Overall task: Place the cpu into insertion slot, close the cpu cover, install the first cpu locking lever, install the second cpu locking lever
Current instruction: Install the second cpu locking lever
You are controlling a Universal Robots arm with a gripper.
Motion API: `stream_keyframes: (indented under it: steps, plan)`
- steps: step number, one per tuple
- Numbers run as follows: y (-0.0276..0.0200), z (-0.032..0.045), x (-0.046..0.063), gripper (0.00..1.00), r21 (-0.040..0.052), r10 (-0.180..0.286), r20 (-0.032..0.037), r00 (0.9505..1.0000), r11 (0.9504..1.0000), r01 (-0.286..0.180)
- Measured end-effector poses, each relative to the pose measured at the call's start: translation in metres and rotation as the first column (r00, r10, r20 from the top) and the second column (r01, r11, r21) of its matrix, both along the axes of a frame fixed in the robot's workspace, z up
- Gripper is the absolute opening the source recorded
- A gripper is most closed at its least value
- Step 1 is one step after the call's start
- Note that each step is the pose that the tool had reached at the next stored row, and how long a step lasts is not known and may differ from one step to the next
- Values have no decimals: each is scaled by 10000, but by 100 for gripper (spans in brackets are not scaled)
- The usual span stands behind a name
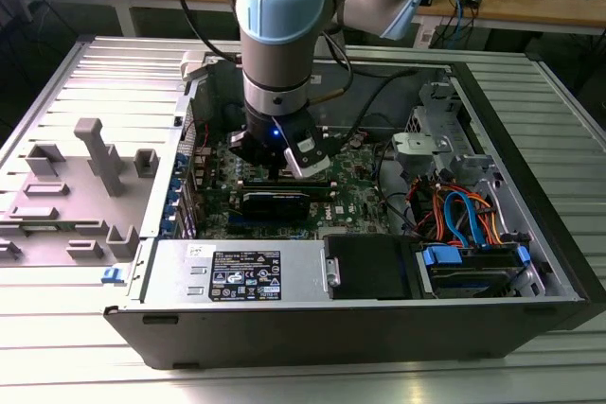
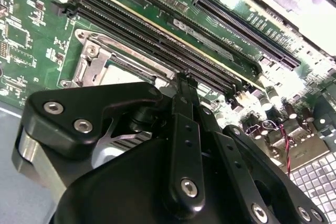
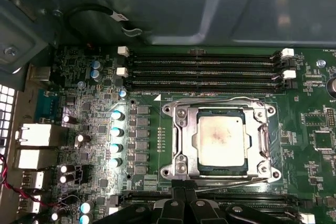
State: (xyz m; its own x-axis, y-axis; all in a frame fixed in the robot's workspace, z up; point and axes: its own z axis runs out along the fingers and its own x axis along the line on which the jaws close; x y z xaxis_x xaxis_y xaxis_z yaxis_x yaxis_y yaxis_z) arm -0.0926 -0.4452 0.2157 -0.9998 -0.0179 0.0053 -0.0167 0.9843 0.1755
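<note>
Since the flat square silvery-grey cpu [image 3: 219, 140] lies framed by the thin silver metal cpu cover [image 3: 185, 141], only a stiff, thin locking wire is judged left to be pressed by the black gripper [image 3: 185, 203], whose fingers are seen together, clamped on nothing.

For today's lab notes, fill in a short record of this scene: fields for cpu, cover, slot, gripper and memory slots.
cpu: silvery chip seated in the slot
cover: metal frame lying down around the cpu
slot: socket on the green board
gripper: just beside the socket's edge, holding nothing that can be seen; fully shut
memory slots: long dark rows beside the socket, on both sides of it
</note>
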Motion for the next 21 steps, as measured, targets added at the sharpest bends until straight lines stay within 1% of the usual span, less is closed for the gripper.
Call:
stream_keyframes:
  steps: [3, 7, 11, 14, 16, 18, 20, 21]
  plan:
    - [0, -21, -12, 11, 69, 1, 0, 10000, 10000, -1]
    - [0, -47, -30, 11, 190, 2, 0, 10000, 9998, -2]
    - [-1, -60, -40, 11, 200, 0, 0, 10000, 9998, 0]
    - [-2, -88, -48, 11, 223, 1, -1, 10000, 9998, -1]
    - [-2, -110, -55, 11, 359, 1, 0, 10000, 9994, -1]
    - [-2, -118, -61, 11, 466, 0, 0, 10000, 9989, 0]
    - [-1, -128, -71, 11, 544, -2, 1, 10000, 9985, 2]
    - [-1, -131, -77, 11, 548, 0, 2, 10000, 9985, 0]
